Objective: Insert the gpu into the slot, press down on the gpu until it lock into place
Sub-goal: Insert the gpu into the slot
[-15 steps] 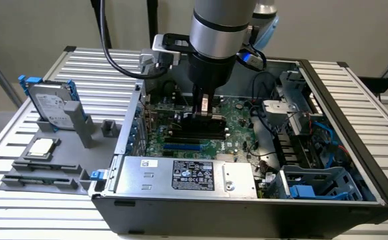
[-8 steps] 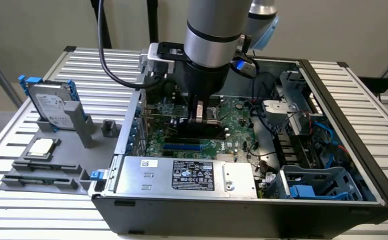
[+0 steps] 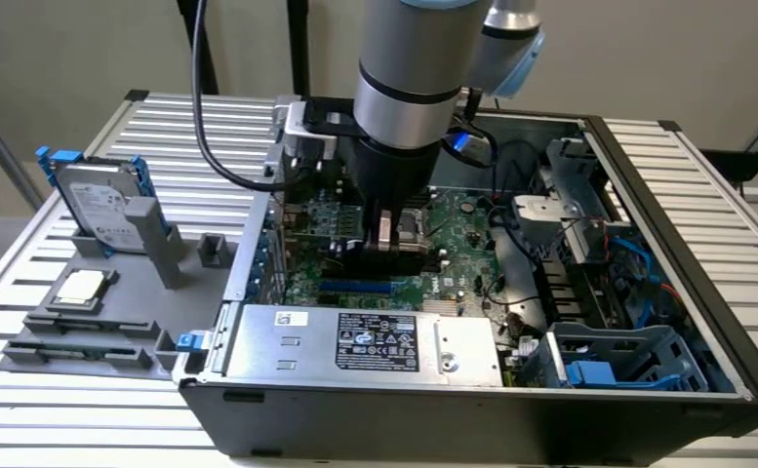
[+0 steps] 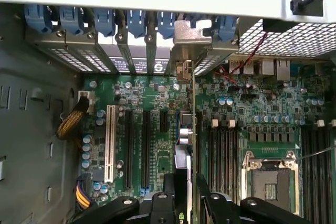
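The pincer (image 4: 185, 190) is closed on the gpu (image 4: 184, 161), whose upper edge is clasped between the two black fingers (image 4: 169, 188) in the wrist view. The card is held upright and seen edge-on, running from the pincer to its silver bracket (image 4: 188, 35), which is set among the blue-latched rear bays (image 4: 136, 22). In the exterior view the slot (image 3: 356, 288) is seen as a bright-blue strip just below the pincer, near the power-supply box (image 3: 366, 341). The card is judged to stand over or in that slot; whether its contacts are seated cannot be told. Black expansion slots (image 4: 136, 145) lie on one side of the card, the memory slots (image 4: 223, 150) and processor socket (image 4: 270, 179) on the other. The insertion step is judged to be in hand, with locking not confirmed. A straight downward push is called for, with the card kept upright and in line with the slot. Outside the computer case (image 3: 483, 424), a hard drive (image 3: 99, 205) is parked on the slatted surface (image 3: 196, 127).
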You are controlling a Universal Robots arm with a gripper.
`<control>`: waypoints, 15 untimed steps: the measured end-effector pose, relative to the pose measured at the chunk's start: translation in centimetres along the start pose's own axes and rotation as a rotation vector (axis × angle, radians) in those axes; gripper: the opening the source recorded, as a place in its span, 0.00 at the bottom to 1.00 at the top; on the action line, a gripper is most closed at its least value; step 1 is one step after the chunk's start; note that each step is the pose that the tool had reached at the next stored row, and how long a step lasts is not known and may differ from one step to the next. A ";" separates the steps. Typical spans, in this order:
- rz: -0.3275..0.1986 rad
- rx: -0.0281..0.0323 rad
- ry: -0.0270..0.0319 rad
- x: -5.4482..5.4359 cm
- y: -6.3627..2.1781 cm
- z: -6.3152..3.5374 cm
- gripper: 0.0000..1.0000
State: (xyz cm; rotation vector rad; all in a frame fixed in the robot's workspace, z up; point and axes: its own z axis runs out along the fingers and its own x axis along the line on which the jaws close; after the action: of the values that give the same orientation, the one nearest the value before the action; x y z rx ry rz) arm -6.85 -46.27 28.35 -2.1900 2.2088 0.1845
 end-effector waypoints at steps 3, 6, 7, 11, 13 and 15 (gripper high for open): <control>-0.004 -0.0003 0.0004 0.1 -0.03 0.54 0.26; -0.004 -0.0004 0.0004 0.1 -0.04 0.91 0.26; -0.004 -0.0004 0.0005 0.1 -0.03 1.00 0.26; -0.004 -0.0002 0.0004 0.1 0.07 1.38 0.26; -0.003 0.0002 0.0003 0.1 0.12 1.56 0.26; -0.002 0.0004 0.0003 0.0 0.14 1.68 0.26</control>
State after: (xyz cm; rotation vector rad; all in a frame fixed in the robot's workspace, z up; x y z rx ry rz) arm -7.10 -46.14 26.69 -2.1917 2.2070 0.1836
